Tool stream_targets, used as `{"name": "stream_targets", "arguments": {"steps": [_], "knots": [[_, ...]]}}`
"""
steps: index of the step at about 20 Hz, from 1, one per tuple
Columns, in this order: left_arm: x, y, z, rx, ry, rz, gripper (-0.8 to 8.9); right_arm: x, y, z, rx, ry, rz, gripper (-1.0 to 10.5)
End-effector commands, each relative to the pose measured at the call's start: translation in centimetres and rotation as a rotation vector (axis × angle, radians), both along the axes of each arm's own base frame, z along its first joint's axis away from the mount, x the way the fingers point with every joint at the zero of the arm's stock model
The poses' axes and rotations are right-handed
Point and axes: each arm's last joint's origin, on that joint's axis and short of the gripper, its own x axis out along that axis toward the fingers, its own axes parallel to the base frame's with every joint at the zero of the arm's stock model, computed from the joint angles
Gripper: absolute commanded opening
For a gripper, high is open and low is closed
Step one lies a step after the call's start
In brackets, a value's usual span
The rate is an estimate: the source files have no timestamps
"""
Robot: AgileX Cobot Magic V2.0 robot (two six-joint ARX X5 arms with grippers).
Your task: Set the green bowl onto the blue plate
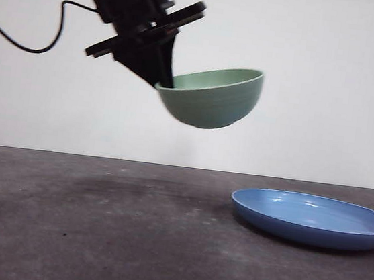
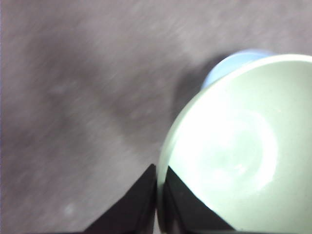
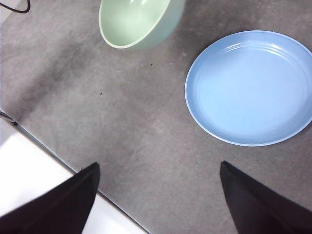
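Lifted clear of table (image 1: 95, 237): bowl (image 1: 211, 102), rim pinched in left gripper (image 1: 164, 76), tilted, high and beside plate (image 1: 313, 218), not over it. Left: carry across, lower, release. Right gripper (image 3: 158, 195) spread apart, idle.

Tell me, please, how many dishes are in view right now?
2. The green bowl hangs tilted above the table, its rim pinched by the left gripper. The blue plate lies empty on the table, off to one side. Nothing appears hidden.
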Motion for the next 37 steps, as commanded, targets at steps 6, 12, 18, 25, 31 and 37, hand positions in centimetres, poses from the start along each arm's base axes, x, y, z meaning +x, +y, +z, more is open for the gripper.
{"name": "stream_targets", "arguments": {"steps": [6,12,18,25,31,37], "knots": [[2.3,-6.9,-2.0,0.013,0.048,-0.09,0.16,0.0,0.0,0.6,0.009,-0.017,-0.004,4.0],[4.6,-12.4,-5.3,0.059,0.095,-0.155,0.16,0.0,0.0,0.5,0.009,-0.012,-0.004,4.0],[5.5,-14.1,-9.3,0.102,0.139,-0.166,0.16,0.0,0.0,0.5,0.01,-0.009,-0.006,4.0],[5.2,-14.5,-10.2,0.128,0.152,-0.196,0.34,0.0,0.0,0.5,0.007,-0.01,-0.009,4.0],[4.8,-14.7,-10.0,0.137,0.166,-0.203,2.26,0.0,0.0,0.5,0.007,-0.012,-0.009,4.0],[4.8,-14.2,-6.3,0.107,0.128,-0.197,2.26,0.0,0.0,0.5,0.007,-0.012,-0.009,4.0]]}}
